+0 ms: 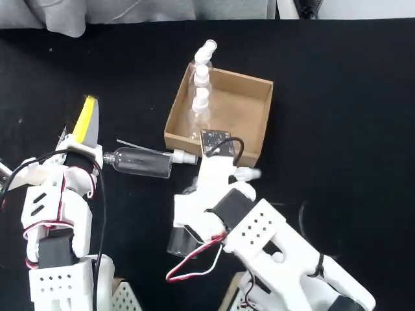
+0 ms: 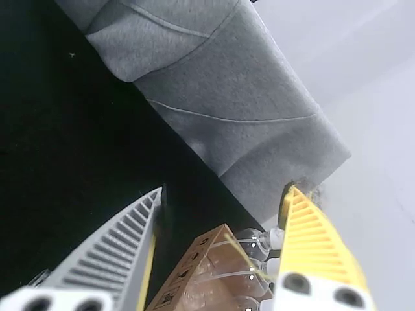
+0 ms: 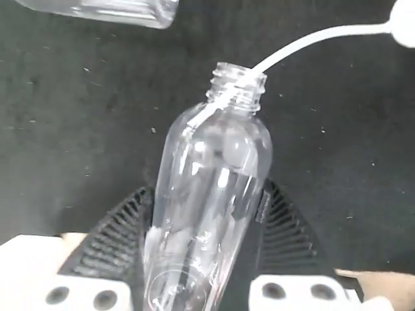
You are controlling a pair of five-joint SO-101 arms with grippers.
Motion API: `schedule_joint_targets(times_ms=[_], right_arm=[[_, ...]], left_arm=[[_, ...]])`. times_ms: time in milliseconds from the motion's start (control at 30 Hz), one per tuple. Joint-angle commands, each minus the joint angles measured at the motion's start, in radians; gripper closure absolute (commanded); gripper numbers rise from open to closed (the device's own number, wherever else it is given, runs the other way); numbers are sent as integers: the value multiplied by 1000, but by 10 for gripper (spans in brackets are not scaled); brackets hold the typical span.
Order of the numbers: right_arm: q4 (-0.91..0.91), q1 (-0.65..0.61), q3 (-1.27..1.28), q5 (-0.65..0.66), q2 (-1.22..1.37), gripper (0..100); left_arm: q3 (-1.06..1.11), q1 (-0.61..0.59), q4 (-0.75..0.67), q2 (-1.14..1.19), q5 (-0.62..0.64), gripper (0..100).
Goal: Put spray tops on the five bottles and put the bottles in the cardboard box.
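Assembly midway: the right pincer [image 3: 207, 194] is clamped around the body of a clear bottle [image 3: 214, 155] low over the black tabletop [image 1: 337, 97]. The bottle's base is toward the wrist and its open neck points away, long axis running straight out along the pincer's reach. A thin dip tube [image 3: 305, 42] curves into that neck from a white spray top [image 3: 405, 26] lying off to one side, head not yet seated. The left pincer [image 2: 225, 194] stands wide and empty, well apart from the work, aimed toward the grey cloth at the table's far edge, left of the cardboard box [image 1: 249, 107], where three bottles [image 1: 202, 84] with spray tops sit in a row along one wall. Another bottle [image 1: 139, 162] lies on its side just beside the box, base end toward it.

Likely trouble: the bent tube could spring out of the neck if the bottle is jogged, since nothing holds the spray top. The smooth round body may also twist or slide between the fingers when the cap is pressed or turned, and the lying bottle looks free to roll if nudged
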Motion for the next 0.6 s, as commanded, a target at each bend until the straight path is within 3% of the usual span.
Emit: schedule_joint_targets(times_ms=[0,400,567], right_arm=[[41,-20,-114,-9,-35,917],[138,-23,-269,-8,-36,917],[155,-126,-285,-9,-38,917]], left_arm=[[-4,-10,-26,-11,5,727],[-4,-10,-26,-11,5,727],[-4,-10,-26,-11,5,727]])
